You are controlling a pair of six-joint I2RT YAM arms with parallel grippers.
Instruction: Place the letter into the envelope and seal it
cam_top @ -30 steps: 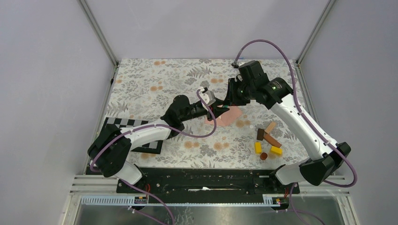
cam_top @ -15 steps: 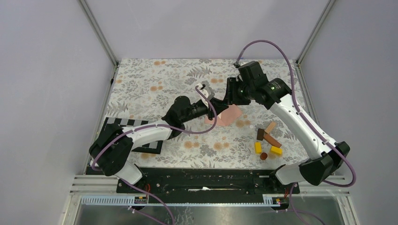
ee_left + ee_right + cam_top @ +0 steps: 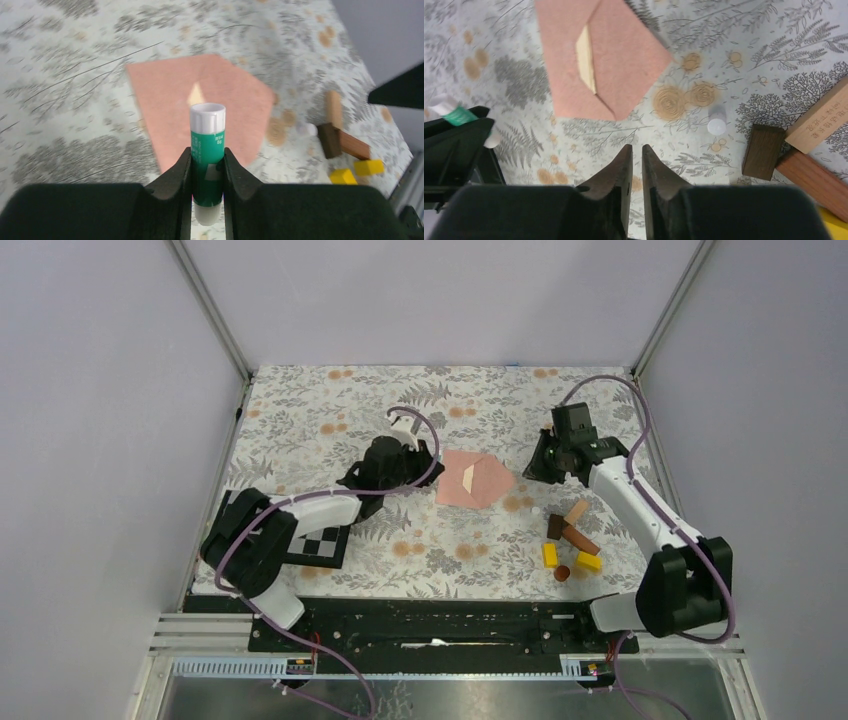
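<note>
The left gripper (image 3: 207, 162) pinches a green glue stick (image 3: 206, 137) by its lower body, the white top standing up between the fingers at the bottom centre of the left wrist view. Just beyond that top lies the envelope (image 3: 220, 105), flat on the flowered tablecloth (image 3: 75, 75) in the middle of the frame, apart from the stick.

The right gripper (image 3: 636, 150) holds nothing. Its jaws stand only a thin slit apart, low in the centre of the right wrist view, above bare cloth. The envelope is in the upper centre of that frame, well clear of the fingers, its triangular flap pointing toward the lower right. A narrow cream strip of the letter (image 3: 585, 60) shows at the envelope's opening. A small white cylinder (image 3: 717, 122) sits on the cloth right of the fingers, and wooden blocks (image 3: 769, 150) crowd the lower right corner.

Seen from above, the envelope lies between the two grippers, and a checkerboard (image 3: 325, 545) lies under the left arm at lower left.
</note>
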